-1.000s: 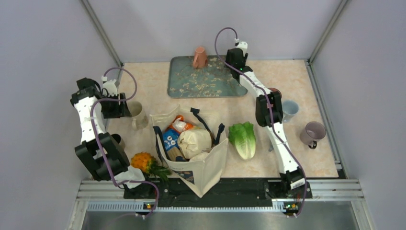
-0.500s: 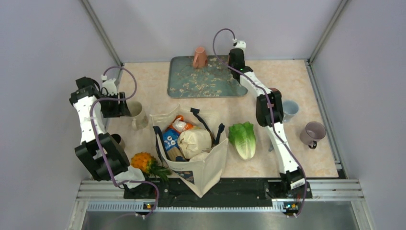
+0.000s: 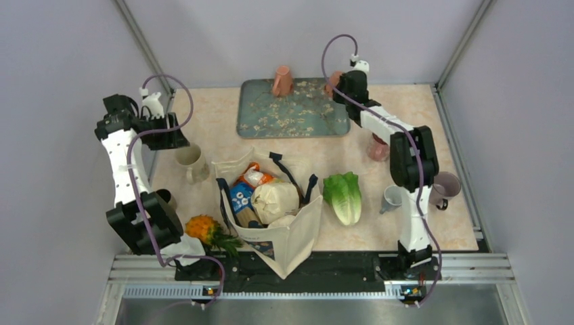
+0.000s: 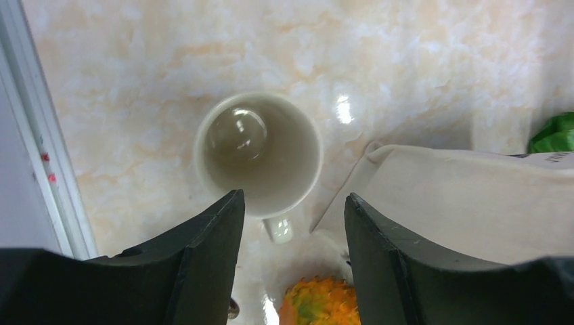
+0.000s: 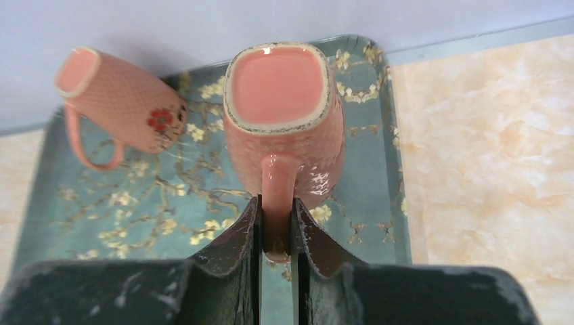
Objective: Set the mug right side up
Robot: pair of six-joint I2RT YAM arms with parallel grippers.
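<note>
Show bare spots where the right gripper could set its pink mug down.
The tray is bare in front of the other pink mug, left of the held mug. The table right of the tray is bare too. Crowded near the tote bag and lettuce.

Top: you look down from high behind the near edge, far out, over the whole table [image 3: 216, 115].
Left wrist: you look straight down, close over the cream mug [image 4: 257, 152].
Right wrist: you look close and slanted onto the pink mug [image 5: 284, 101] and the tray [image 5: 203, 203].
Shared: your top view covers both wrist spots.

Glossy, dimpled ceramic mug [image 5: 281, 88]
</note>
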